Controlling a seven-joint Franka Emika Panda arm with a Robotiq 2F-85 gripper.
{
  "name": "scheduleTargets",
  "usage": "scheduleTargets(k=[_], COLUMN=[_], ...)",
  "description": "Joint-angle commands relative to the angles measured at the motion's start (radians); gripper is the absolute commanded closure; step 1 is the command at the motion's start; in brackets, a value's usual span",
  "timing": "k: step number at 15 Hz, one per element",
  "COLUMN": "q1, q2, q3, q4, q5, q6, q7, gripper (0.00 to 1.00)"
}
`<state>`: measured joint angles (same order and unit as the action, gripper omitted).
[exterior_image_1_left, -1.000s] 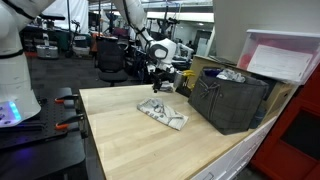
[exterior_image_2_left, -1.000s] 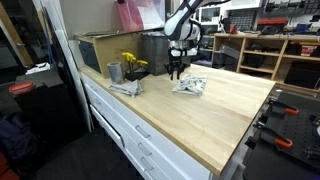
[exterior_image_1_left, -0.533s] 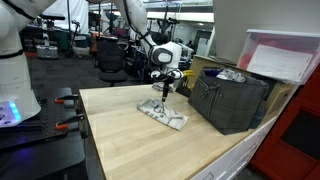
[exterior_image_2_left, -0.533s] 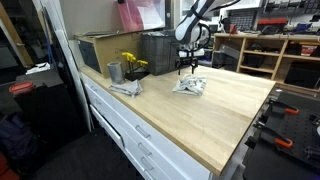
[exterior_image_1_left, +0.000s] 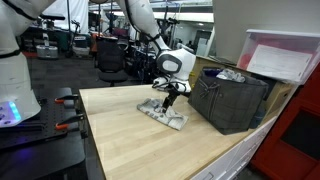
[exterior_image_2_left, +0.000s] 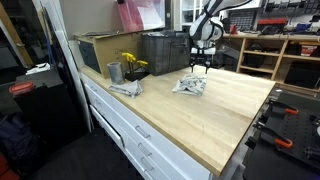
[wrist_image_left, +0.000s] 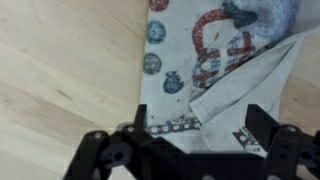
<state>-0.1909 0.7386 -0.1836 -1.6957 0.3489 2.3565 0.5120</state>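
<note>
**Fingers open above the cloth: clearance notes**

Wrist view: the fingers (wrist_image_left: 265, 130) stood wide apart with nothing between them, both tips above the cloth (wrist_image_left: 215, 50) and, as far as could be told, not touching it. The cloth lay flat on the table (wrist_image_left: 60, 70), printed with a snowman and round ornaments. One corner was folded back over itself, and that flap ended just under the fingers.

Judgement: the step in hand was working over the cloth with open fingers. To do it well, motion should be straight up or straight down. A sideways drag would risk catching the loose flap and undoing the fold. The tips should stay level so that neither one snags the hem.

Edges and room: in an exterior view the cloth (exterior_image_1_left: 165, 113) sat near the middle of the table (exterior_image_1_left: 120, 145), well apart from the front edge, with bare wood on the near side. The tight side was the fabric bin (exterior_image_1_left: 232, 100), which stood near the cloth and was taller than it, so a swing that way would need height first.

Farther off, in an exterior view, a cup (exterior_image_2_left: 114, 72), yellow-handled tools (exterior_image_2_left: 131, 63) and a second cloth (exterior_image_2_left: 125, 88) crowded the table's far end. That end offered little room to set anything down.
</note>
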Motion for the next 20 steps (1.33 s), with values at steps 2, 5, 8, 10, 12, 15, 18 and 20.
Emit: scheduleTargets(k=[2, 5, 8, 10, 12, 15, 18, 20], q1=[-0.118, -0.141, -0.147, -0.136, -0.131, -0.147, -0.154, -0.157], q2=[0.035, 0.059, 0.087, 0.107, 0.132, 0.17, 0.198, 0.203], q3=[0.085, 0.111, 0.12, 0.113, 0.107, 0.115, 0.122, 0.127], q4=[0.053, 0.081, 0.115, 0.133, 0.152, 0.183, 0.21, 0.222], q5=[0.167, 0.212, 0.218, 0.199, 0.182, 0.19, 0.194, 0.198], q6=[-0.068, -0.05, -0.036, -0.023, -0.02, -0.028, -0.034, -0.039], q7=[-0.052, -0.101, -0.146, -0.158, -0.171, -0.185, -0.191, -0.188], gripper=[0.0, 0.0, 0.0, 0.0, 0.0, 0.0, 0.26, 0.32])
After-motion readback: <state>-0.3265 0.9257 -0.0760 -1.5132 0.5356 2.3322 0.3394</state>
